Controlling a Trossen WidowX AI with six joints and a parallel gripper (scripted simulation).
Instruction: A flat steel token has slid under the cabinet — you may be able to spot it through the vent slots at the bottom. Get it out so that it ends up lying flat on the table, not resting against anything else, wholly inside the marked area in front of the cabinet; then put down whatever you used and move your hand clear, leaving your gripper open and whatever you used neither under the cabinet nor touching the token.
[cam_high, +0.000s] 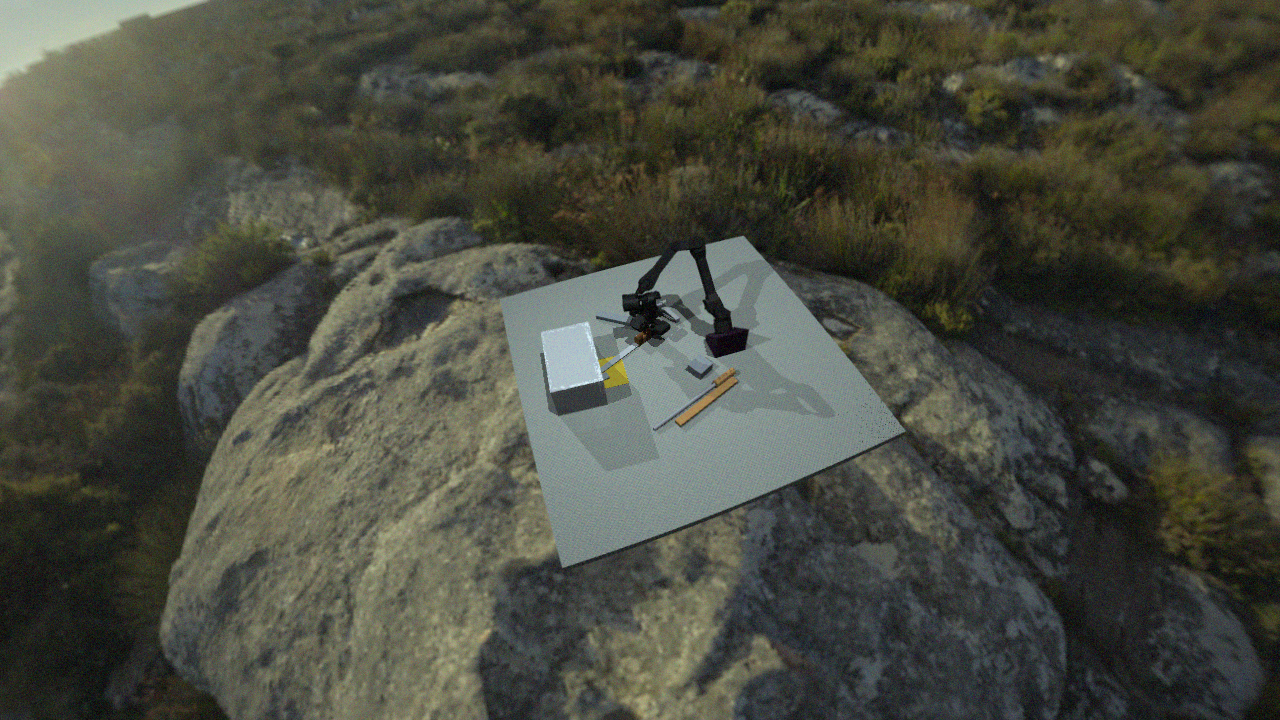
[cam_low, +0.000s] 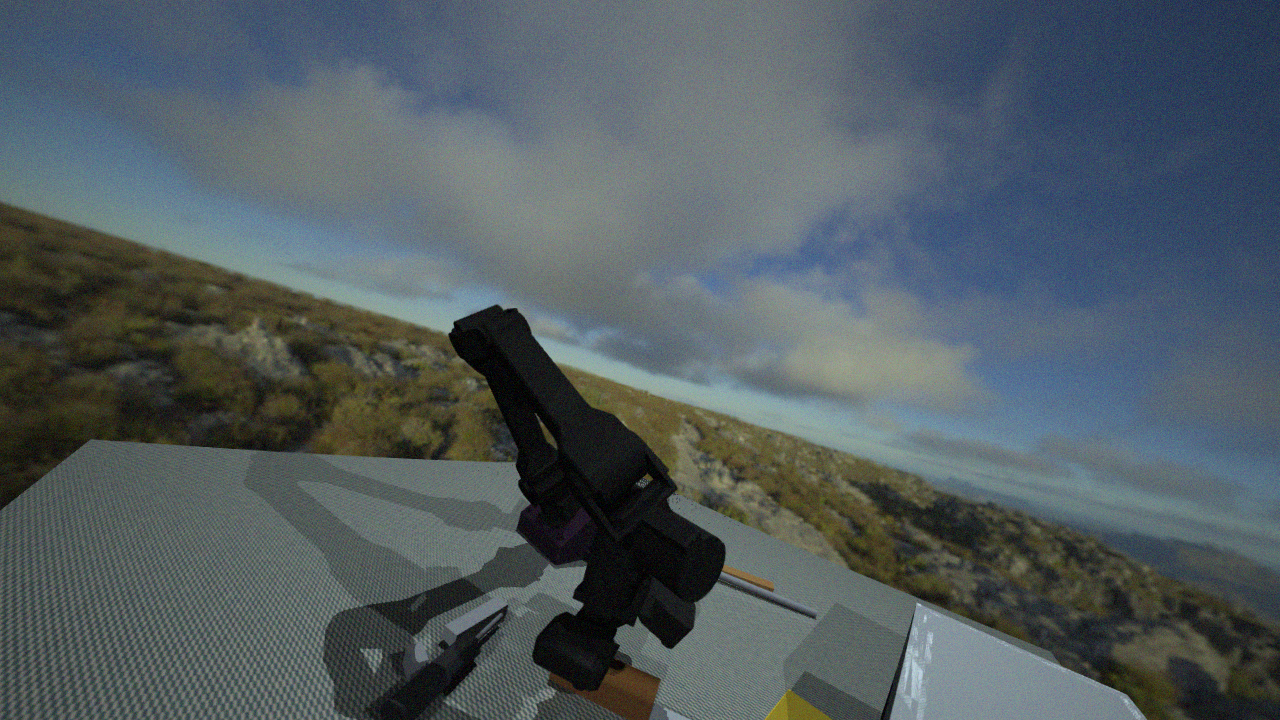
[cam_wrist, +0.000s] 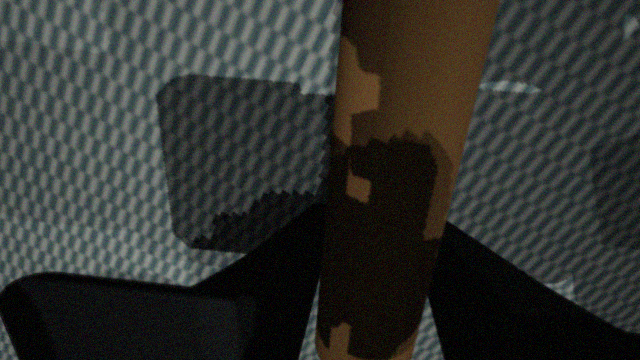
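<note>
Steel is what I'm after, but the flat token is not something I can pick out in any of my views, so I cannot tell exactly where it lies. Nearest its goal, I have the yellow marked area (cam_high: 615, 374) (cam_low: 794, 708) at the front of the pale-topped cabinet (cam_high: 572, 356) (cam_low: 1011, 677). Across part of that yellow, as seen from the top, runs the light, slender shaft (cam_high: 622, 356) of my tool, its far end by the cabinet's front edge; whether it reaches underneath or touches the cabinet, I cannot tell. My gripper (cam_high: 645, 334) (cam_low: 597, 671) (cam_wrist: 373, 222) is clamped on the tool's orange-brown handle (cam_high: 641, 339) (cam_low: 626, 691) (cam_wrist: 417, 75), which passes between the dark fingers in the wrist view. Farther out, I see a small grey block (cam_high: 699, 367) near the dark purple base (cam_high: 739, 340) (cam_low: 556, 537) of the arm. On the side of that block away from the base, a thin rod with an orange grip (cam_high: 683, 411) (cam_low: 780, 601) lies beside a flat orange strip (cam_high: 707, 402) (cam_low: 750, 578). Past the gripper, a bluish bar (cam_high: 612, 318) shows partly behind the arm. All of this sits on the grey-green patterned table (cam_high: 760, 447) (cam_low: 161, 555) (cam_wrist: 75, 150), with rock (cam_high: 375, 501) around it.
</note>
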